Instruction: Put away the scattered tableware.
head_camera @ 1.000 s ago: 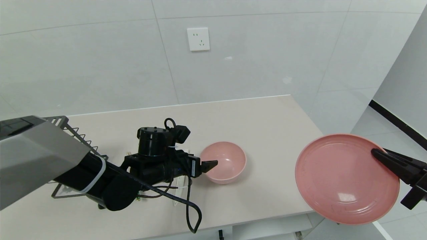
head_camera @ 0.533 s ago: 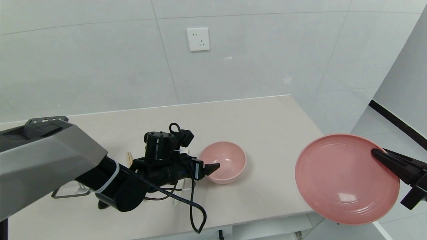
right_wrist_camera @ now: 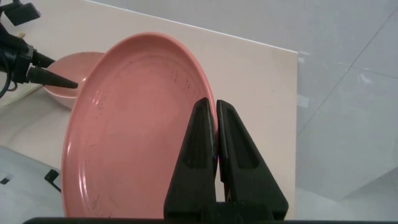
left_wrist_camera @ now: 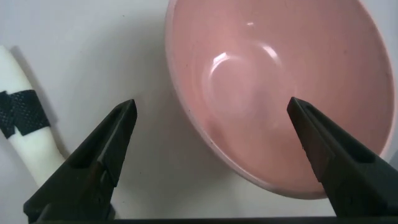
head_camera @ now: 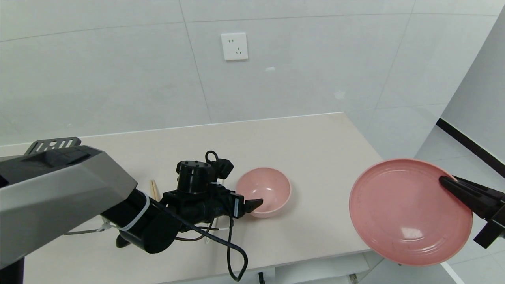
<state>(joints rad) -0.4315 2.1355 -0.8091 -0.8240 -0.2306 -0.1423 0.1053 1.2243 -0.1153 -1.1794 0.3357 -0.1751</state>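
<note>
Where left claw (left_wrist_camera: 211, 104) gapes, bowl (left_wrist_camera: 280, 81) rim between

Setting: plain indoor test room, lab-like — large pale grey wall tiles (head_camera: 98, 79), one white wall socket (head_camera: 234, 46), a plain beige table (head_camera: 315, 157) set against the wall, black skirting (head_camera: 469, 146) along a grey floor (head_camera: 430, 146).

So in the head view the bowl (head_camera: 264, 192) sits on the table (head_camera: 315, 150) just below centre frame. The left gripper (head_camera: 252, 204) is right at its left rim, fingers spread either side of it. Chopsticks (head_camera: 153, 188) lie further left, with the rack (head_camera: 51, 144) at the far left edge. The plate (head_camera: 406, 213) hangs lower right, past the table's edge, its right rim pinched by the right gripper (head_camera: 447, 182).
</note>
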